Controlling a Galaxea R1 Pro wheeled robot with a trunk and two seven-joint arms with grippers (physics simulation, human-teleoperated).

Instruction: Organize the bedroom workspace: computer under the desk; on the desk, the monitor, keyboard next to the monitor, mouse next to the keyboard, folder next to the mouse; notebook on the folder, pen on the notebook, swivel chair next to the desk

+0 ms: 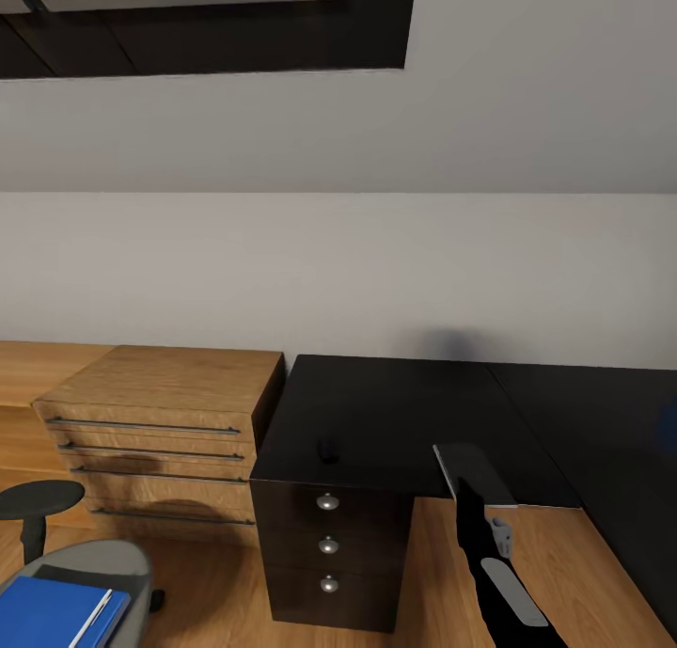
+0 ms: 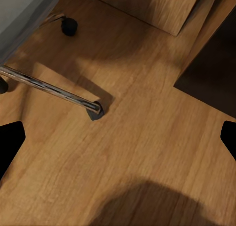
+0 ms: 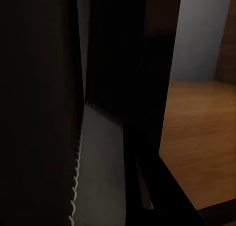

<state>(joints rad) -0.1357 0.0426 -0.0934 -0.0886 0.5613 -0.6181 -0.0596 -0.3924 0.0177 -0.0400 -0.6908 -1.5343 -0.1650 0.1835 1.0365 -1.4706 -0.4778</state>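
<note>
The desk (image 1: 395,413) has a glossy black top and a three-drawer unit (image 1: 327,545) with round silver knobs. A small black mouse (image 1: 327,452) lies near the desk's front edge. My right gripper (image 1: 467,499) is raised at that front edge, shut on the dark grey notebook (image 1: 467,467). The notebook's wire spiral (image 3: 76,186) shows beside one finger (image 3: 147,186). At the lower left is the swivel chair (image 1: 94,563), with the blue folder (image 1: 52,610) on its seat. My left gripper (image 2: 118,142) hangs open over the wood floor, near the chair's chrome leg (image 2: 49,88).
A light wooden chest of drawers (image 1: 160,422) stands against the wall left of the desk. The chair's black armrest (image 1: 38,502) is in front of the chest. A caster (image 2: 69,25) rests on the floor. Wood floor (image 1: 583,573) runs under the desk's right wing.
</note>
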